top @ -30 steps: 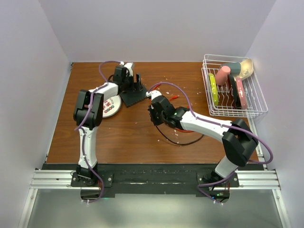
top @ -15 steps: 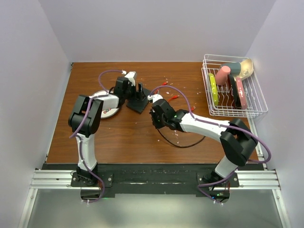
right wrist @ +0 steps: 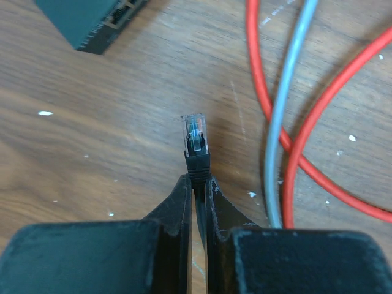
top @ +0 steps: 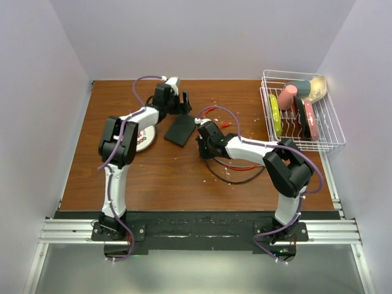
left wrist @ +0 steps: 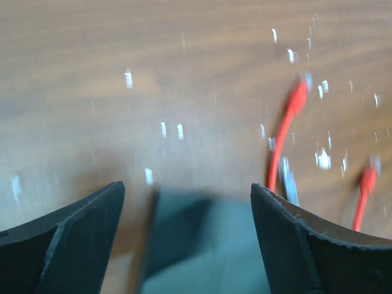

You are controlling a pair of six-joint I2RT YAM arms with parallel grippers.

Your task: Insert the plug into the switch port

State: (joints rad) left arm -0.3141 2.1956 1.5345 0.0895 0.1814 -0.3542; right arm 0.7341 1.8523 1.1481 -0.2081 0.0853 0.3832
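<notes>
The switch (top: 179,130), a flat black box, lies on the brown table. In the right wrist view its corner (right wrist: 92,18) shows at the top left, with sockets along its edge. My left gripper (top: 179,101) is open and empty just beyond the switch. In the left wrist view the left gripper (left wrist: 187,187) has its jaws wide apart, with the blurred dark switch (left wrist: 208,245) below. My right gripper (top: 202,139) is just right of the switch. It (right wrist: 197,179) is shut on the black boot of the plug (right wrist: 194,131), whose clear tip points towards the switch, a short way off.
A round white plate with red dots (top: 142,138) lies left of the switch. Red cables (right wrist: 257,92) and a grey one (right wrist: 285,110) run right of the plug. A black cable loop (top: 236,177) lies under the right arm. A wire rack with dishes (top: 300,113) stands at the far right.
My left gripper has let go of the switch and drawn back towards the far side. The switch now lies flat. My right gripper with the plug has come down closer to the table.
</notes>
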